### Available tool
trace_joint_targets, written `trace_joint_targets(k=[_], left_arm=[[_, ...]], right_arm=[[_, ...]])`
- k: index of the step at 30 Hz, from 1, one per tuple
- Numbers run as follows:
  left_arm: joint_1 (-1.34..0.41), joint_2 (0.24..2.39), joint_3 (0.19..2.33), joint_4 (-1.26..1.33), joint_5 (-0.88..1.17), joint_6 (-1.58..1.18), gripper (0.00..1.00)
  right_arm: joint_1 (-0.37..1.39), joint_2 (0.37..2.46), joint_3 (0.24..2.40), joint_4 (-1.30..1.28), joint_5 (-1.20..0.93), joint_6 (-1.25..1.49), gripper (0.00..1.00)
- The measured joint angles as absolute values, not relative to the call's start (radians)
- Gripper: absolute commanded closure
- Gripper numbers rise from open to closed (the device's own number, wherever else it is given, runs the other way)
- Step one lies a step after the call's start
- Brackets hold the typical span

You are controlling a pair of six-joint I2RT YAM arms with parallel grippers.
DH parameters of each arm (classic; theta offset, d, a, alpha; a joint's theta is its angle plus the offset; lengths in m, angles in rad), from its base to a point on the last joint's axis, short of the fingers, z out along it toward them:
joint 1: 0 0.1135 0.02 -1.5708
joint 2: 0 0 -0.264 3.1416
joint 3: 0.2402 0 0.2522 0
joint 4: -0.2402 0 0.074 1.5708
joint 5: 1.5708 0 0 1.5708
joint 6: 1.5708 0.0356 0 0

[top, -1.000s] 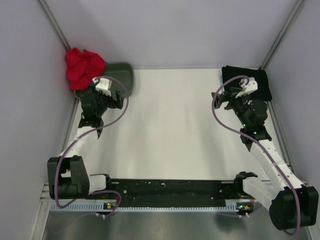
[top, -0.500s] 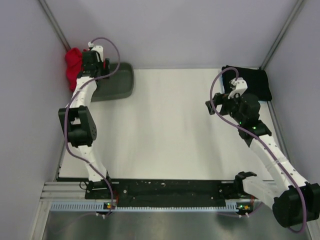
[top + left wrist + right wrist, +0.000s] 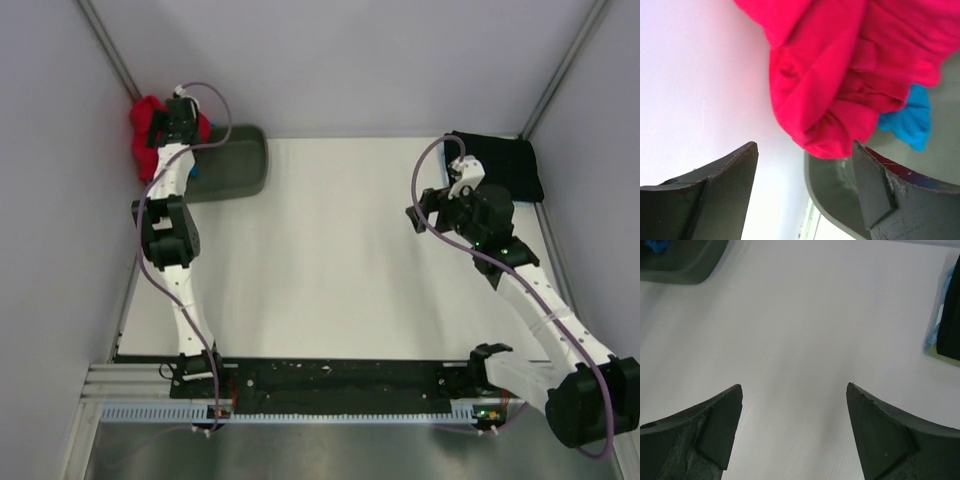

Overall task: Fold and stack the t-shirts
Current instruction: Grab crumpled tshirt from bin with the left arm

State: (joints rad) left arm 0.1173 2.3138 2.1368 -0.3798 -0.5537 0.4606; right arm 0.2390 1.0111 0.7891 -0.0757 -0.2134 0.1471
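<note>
The bright red t-shirt (image 3: pixel 148 125) lies bunched in the back-left corner, over the rim of the grey-green tub (image 3: pixel 235 160). My left gripper (image 3: pixel 175 125) is right at it. In the left wrist view the red t-shirt (image 3: pixel 840 70) hangs just ahead of my open left gripper (image 3: pixel 804 146), with nothing between the fingers. A turquoise t-shirt (image 3: pixel 910 117) peeks out under the red one. The black t-shirt (image 3: pixel 500 162) lies flat at the back right. My right gripper (image 3: pixel 418 215) hovers left of it, and in the right wrist view this gripper (image 3: pixel 794 386) is open over bare table.
The tub (image 3: pixel 685 260) shows at the top left of the right wrist view, with a bit of turquoise cloth (image 3: pixel 652 245) in it. The side wall (image 3: pixel 700 90) is close beside my left fingers. White table (image 3: pixel 340 260) spreads between the arms.
My left arm has stretched from in front of the tub up to the red t-shirt in the corner. My right arm has pulled back from the black t-shirt toward the table's middle.
</note>
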Motion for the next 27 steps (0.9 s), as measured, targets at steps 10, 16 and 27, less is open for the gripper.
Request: trace_joint_targets(k=[10, 16, 27], left_arm=[[0.229, 2.374, 2.153, -0.361, -0.517, 0.498, 0.42], [0.226, 2.393, 2.153, -0.350, -0.447, 0.501, 0.42], [0.215, 2.497, 2.284, -0.331, -0.364, 0.492, 1.00]], right_arm=[[0.433, 1.140, 0.966, -0.160, -0.147, 0.018, 0.18], [0.497, 1.176, 1.010, -0.197, -0.091, -0.040, 0.18], [0.497, 1.176, 1.016, -0.240, -0.041, -0.073, 0.19]])
